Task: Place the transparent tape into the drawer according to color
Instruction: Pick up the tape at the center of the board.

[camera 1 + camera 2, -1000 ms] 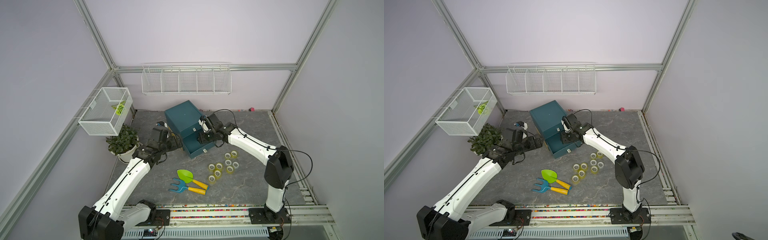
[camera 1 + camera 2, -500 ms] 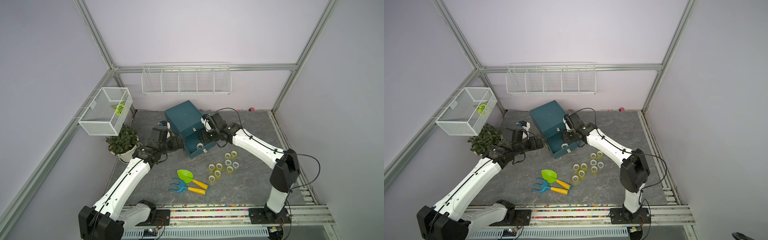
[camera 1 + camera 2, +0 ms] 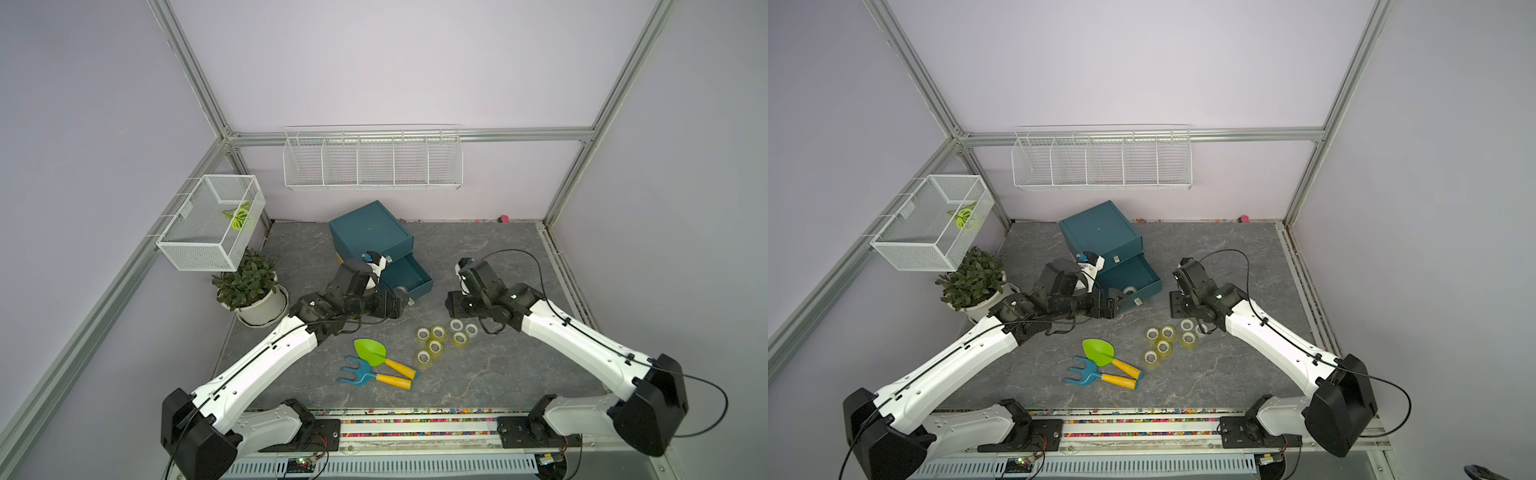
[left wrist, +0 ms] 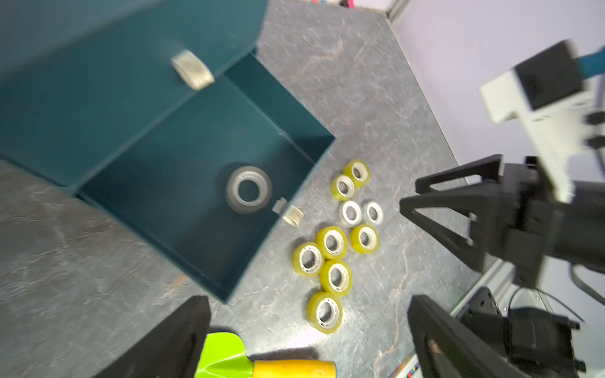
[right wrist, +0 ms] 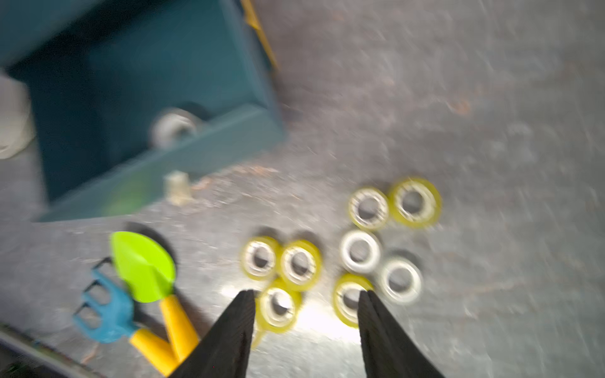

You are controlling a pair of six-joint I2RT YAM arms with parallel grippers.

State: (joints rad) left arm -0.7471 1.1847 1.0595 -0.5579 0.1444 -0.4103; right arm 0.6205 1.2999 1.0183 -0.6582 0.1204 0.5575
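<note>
A clear tape roll [image 4: 248, 189] lies flat in the pulled-out lower drawer [image 4: 170, 170] of the teal cabinet [image 3: 370, 228], close to the drawer's front wall. Nine more rolls sit clustered on the grey floor [image 3: 498, 374] just off the drawer's front corner: seven yellow-green rolls [image 4: 332, 242] and two clear rolls [image 4: 351, 213].

The right gripper [image 5: 306, 291], over the drawer half a second ago, now hovers above the cluster, clear of the drawer. The left gripper [image 3: 399, 305] has shifted from the drawer's side to its front corner.

The right fingers [image 5: 229, 337] stand roughly half apart with nothing between them. The left fingers [image 4: 438, 337] are spread to their widest and hold nothing. Both wrist views are blurred.

The drawer front bounds the cluster on the far side. A green toy shovel [image 3: 368, 351] and a blue rake [image 3: 357, 373] lie near it on the left arm's side. Bare floor runs from the rolls toward the right-hand frame rail and the front rail.
</note>
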